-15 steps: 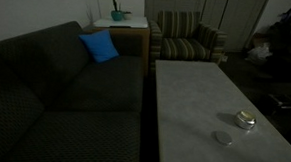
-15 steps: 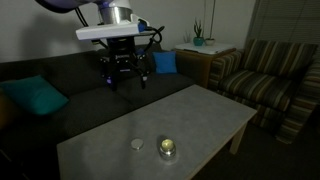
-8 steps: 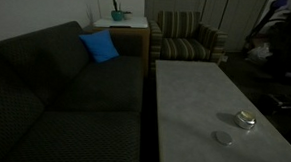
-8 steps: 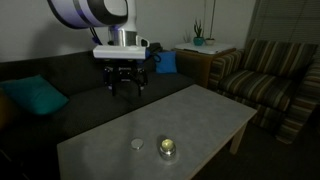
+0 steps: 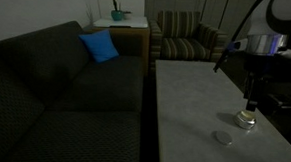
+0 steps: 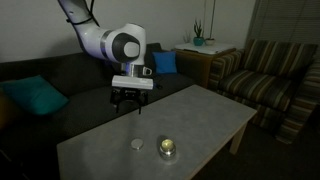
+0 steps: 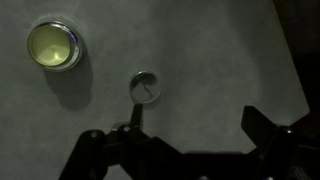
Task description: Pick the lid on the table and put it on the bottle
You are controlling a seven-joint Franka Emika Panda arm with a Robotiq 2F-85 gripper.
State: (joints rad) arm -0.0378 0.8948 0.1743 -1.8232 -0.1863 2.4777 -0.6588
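Note:
The lid (image 7: 146, 87) is a small flat pale disc lying on the grey table (image 7: 220, 50); both exterior views show it (image 5: 223, 138) (image 6: 138, 145). The bottle (image 7: 54, 45), squat with a yellowish top, stands close beside the lid (image 5: 246, 119) (image 6: 167, 149). My gripper (image 7: 195, 125) hangs open above the table with nothing between its fingers. In the wrist view the lid lies just beyond the left fingertip (image 7: 132, 122). In the exterior views the gripper (image 5: 252, 105) (image 6: 128, 107) hovers above the two objects, apart from both.
A dark sofa (image 5: 65, 87) with a blue cushion (image 5: 99, 46) runs along one long side of the table. A striped armchair (image 6: 265, 70) and a side table with a plant (image 5: 119, 20) stand beyond the far end. The room is dim.
The arm has come down and moved over the table toward the lid and bottle, entering the exterior view that lacked it. The gripper stays open. Lid and bottle have not moved.

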